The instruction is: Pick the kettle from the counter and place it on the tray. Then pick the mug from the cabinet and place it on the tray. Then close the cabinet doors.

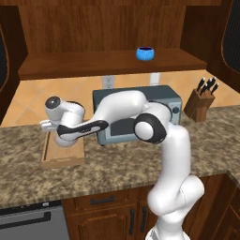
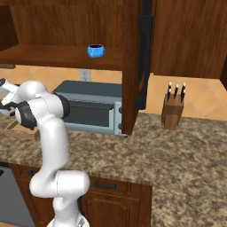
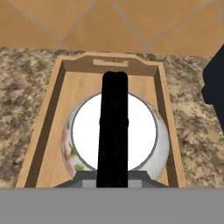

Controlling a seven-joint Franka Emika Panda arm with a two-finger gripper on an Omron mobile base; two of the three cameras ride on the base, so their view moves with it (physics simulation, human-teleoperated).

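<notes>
In the hand view the round silvery-white kettle (image 3: 140, 131) sits directly under the hand, inside the light wooden tray (image 3: 52, 105). Its black arched handle (image 3: 113, 122) runs up from between my fingertips. My gripper (image 3: 113, 177) is shut on that handle. Seen from the left base, the hand (image 1: 64, 138) hangs low over the tray (image 1: 61, 160) at the left of the counter (image 1: 117, 164) and hides the kettle. The blue mug (image 1: 145, 53) stands on the cabinet shelf (image 1: 93, 63). Both cabinet doors (image 1: 232, 37) stand open; one (image 2: 144, 53) is edge-on.
A grey toaster oven (image 1: 164, 96) stands on the counter just right of the tray, behind my forearm. A knife block (image 1: 201, 101) sits further right. Below the counter's front edge are wooden drawers and a grey appliance front (image 1: 28, 220).
</notes>
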